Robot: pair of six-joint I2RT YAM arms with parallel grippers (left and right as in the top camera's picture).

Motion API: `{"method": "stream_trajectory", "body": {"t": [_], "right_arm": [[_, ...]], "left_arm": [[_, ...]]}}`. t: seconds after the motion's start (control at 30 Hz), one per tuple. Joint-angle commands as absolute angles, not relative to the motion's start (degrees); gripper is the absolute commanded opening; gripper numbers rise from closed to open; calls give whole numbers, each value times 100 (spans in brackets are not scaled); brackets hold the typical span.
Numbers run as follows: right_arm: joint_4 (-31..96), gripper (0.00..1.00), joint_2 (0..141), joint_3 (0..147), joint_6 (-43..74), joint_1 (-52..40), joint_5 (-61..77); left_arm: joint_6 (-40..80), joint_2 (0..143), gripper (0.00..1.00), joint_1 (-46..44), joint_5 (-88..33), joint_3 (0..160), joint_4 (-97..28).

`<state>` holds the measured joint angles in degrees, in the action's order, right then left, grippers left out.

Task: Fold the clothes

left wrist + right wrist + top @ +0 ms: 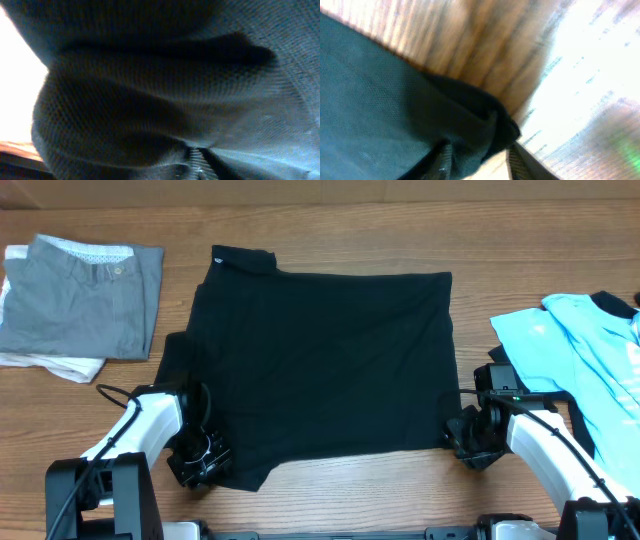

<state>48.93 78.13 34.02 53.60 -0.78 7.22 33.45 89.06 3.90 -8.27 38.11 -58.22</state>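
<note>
The clothes' large black shirt (320, 360) lies spread flat in the middle of the wooden table (400, 230). My left gripper (200, 465) is down on its near left corner. In the left wrist view bunched black shirt fabric (150, 90) fills the frame, and only one ribbed finger (197, 160) shows, so its state is unclear. My right gripper (462, 442) is at the near right corner. There the black shirt's corner (380, 110) lies between the two fingers (445, 160), which stand apart with a strip of table showing beside the cloth. A light blue, black-trimmed shirt (580, 350) lies at the right.
Folded grey trousers (85, 295) rest on a white cloth (60, 365) at the far left. The light blue shirt reaches close to my right arm (550, 455). Both arm bases stand at the table's near edge.
</note>
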Motion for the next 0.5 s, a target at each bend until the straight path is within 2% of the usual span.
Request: {"method": "stream_trajectory", "body": {"t": [0.0, 0.03, 0.07, 0.47], "right_arm": [[4910, 18, 7824, 3376, 5406, -58, 582], [4915, 10, 7824, 3376, 5406, -58, 580], [4932, 4, 7824, 3376, 5408, -58, 580], [5784, 4, 7568, 3760, 5579, -60, 364]], "left_arm": [[3365, 8962, 13, 416, -604, 3732, -5824], [3363, 8962, 4, 416, -604, 3741, -5843], [3365, 8962, 4, 416, -604, 3780, -5959], [3634, 8427, 4, 174, -674, 4624, -7028]]}}
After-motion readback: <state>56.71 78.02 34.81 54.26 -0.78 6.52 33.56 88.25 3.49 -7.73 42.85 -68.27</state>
